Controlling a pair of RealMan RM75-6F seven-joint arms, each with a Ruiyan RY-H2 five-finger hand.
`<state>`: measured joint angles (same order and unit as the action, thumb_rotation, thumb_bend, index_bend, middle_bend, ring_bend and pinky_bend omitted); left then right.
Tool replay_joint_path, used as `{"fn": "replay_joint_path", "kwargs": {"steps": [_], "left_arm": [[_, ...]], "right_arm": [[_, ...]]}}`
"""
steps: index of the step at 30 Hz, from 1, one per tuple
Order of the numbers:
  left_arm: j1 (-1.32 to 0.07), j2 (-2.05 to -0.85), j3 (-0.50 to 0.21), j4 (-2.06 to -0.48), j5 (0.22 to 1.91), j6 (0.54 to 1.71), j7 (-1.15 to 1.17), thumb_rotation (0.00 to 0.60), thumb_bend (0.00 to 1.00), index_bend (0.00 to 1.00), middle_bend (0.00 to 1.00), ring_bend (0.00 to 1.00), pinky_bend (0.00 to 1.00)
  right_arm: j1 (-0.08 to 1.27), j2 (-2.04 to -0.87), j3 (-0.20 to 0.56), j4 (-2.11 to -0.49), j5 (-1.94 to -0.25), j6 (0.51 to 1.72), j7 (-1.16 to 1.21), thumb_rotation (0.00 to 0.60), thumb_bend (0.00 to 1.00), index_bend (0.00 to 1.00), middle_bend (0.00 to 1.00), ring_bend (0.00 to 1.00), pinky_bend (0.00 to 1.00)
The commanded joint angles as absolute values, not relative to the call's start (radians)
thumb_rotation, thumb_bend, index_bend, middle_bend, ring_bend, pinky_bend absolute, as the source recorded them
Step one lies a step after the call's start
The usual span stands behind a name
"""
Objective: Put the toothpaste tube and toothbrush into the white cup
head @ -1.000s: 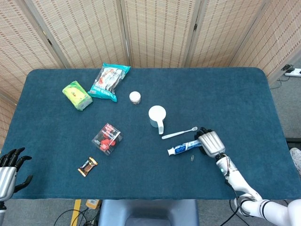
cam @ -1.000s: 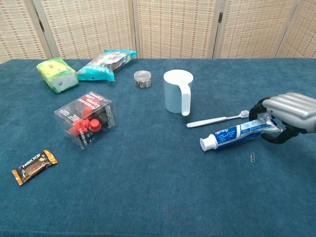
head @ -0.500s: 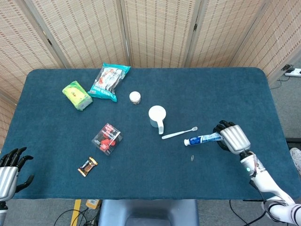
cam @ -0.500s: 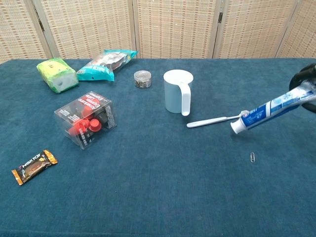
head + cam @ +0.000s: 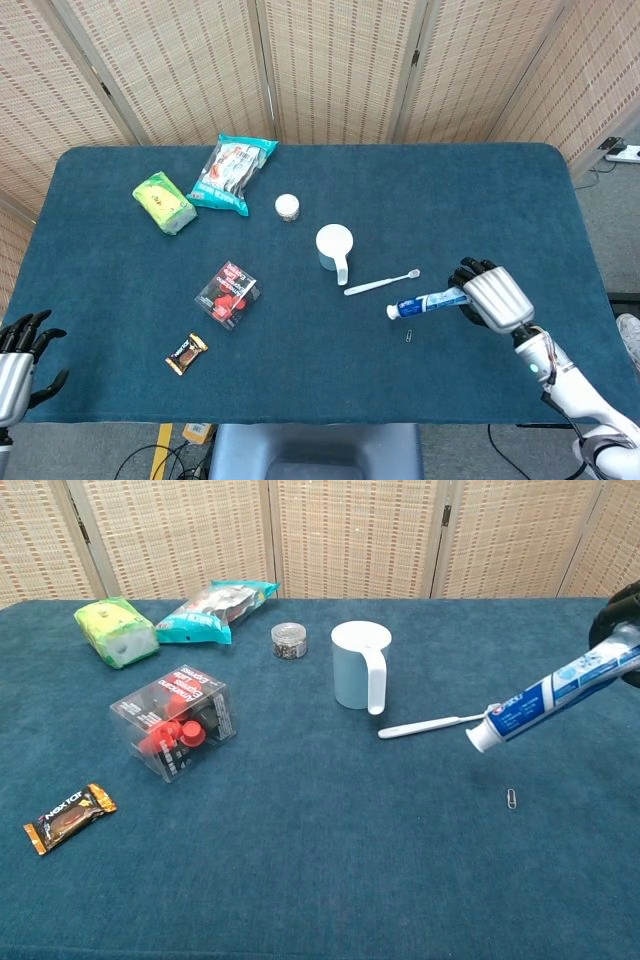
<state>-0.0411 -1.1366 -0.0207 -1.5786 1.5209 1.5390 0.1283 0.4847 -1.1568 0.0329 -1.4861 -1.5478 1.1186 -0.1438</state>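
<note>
The toothpaste tube (image 5: 428, 301) hung clear of the worktop (image 5: 300, 380) in the right hand (image 5: 490, 299), whose fingers were curled around its tail end, the capped end pointing away from the palm and tipped slightly downward. The tube's long axis ran past the near side of the white cup (image 5: 334, 246), which stood upright well beyond the cap, its handle turned toward the hand. Between the two, the toothbrush (image 5: 381, 284) lay flat on the cloth, untouched, just beyond the tube's cap and near the cup's handle, its length running nearly parallel to the tube. A small paper clip (image 5: 512, 799) lay below the raised cap. The right hand was plainly the nearer to the cup; to drop the tube in, it would likely need to carry it over the rim and stand it cap-down. The left hand (image 5: 20, 358) hovered far across at the worktop's edge, fingers spread, holding nothing.
</note>
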Motion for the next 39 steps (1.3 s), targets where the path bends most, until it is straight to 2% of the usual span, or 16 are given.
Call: {"fn": "replay_joint_path", "kwargs": {"steps": [1,7,13,21,25,29,33,35,39], "left_arm": [[-0.041,-1.141,-0.018,-1.579,1.525,1.539,0.128,0.600,0.31,0.35,0.15,0.12,0.19],[-0.040,-1.144,-0.017,-1.579,1.528,1.540,0.129,0.600,0.31,0.34,0.15,0.12,0.19],[-0.041,-1.150,-0.013,-1.576,1.530,1.534,0.127,0.600,0.31,0.35,0.15,0.12,0.19],[-0.036,-1.149,-0.012,-1.571,1.530,1.538,0.120,0.600,0.31,0.35,0.15,0.12,0.19],[-0.034,-1.149,-0.010,-1.569,1.530,1.538,0.118,0.600,0.31,0.35,0.15,0.12,0.19],[-0.032,-1.147,-0.012,-1.566,1.529,1.543,0.114,0.600,0.31,0.35,0.15,0.12,0.19],[-0.030,-1.144,-0.013,-1.566,1.530,1.547,0.109,0.600,0.31,0.35,0.15,0.12,0.19],[-0.028,-1.142,-0.013,-1.566,1.530,1.548,0.108,0.600,0.31,0.35,0.15,0.12,0.19],[-0.025,-1.141,-0.013,-1.565,1.528,1.551,0.104,0.600,0.31,0.35,0.15,0.12,0.19]], "right_arm": [[0.484,-1.119,0.027,-1.502,-1.519,1.088,-0.179,0.600,0.44,0.72,0.42,0.24,0.38],[0.489,-1.075,0.022,-1.516,-1.500,1.053,-0.207,0.600,0.44,0.72,0.38,0.24,0.38],[0.499,-1.055,0.030,-1.549,-1.466,1.024,-0.270,0.600,0.44,0.72,0.34,0.22,0.33],[0.538,-1.081,0.042,-1.583,-1.456,0.983,-0.366,0.600,0.44,0.65,0.30,0.17,0.26],[0.557,-1.097,0.049,-1.606,-1.450,0.964,-0.398,0.600,0.44,0.54,0.28,0.14,0.22],[0.579,-1.114,0.055,-1.637,-1.451,0.949,-0.426,0.600,0.44,0.28,0.22,0.10,0.14],[0.597,-1.128,0.063,-1.667,-1.444,0.937,-0.453,0.600,0.44,0.06,0.17,0.06,0.09],[0.605,-1.136,0.065,-1.679,-1.444,0.932,-0.460,0.600,0.44,0.01,0.15,0.05,0.09],[0.623,-1.152,0.067,-1.705,-1.447,0.918,-0.459,0.600,0.44,0.00,0.12,0.04,0.09]]}}
